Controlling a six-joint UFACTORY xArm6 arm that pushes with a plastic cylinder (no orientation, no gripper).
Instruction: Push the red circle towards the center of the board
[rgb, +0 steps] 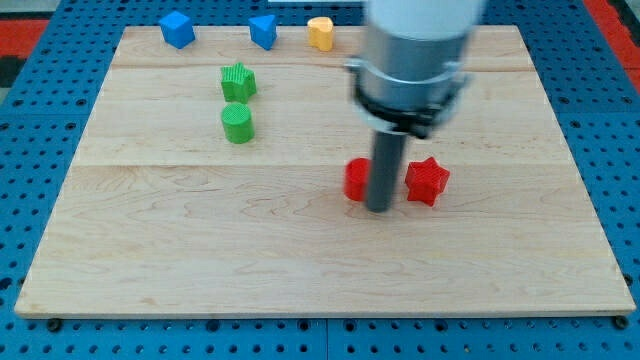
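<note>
The red circle (355, 180) lies right of the board's middle, partly hidden behind my rod. My tip (379, 209) rests on the board just right of the red circle, between it and a red star (427, 180) on its right. The tip appears to touch or nearly touch the circle's right side.
A green star (238, 82) and a green circle (238, 124) lie at the upper left. A blue cube (177, 29), a blue triangle-like block (263, 30) and a yellow block (320, 33) sit along the wooden board's (200, 250) top edge.
</note>
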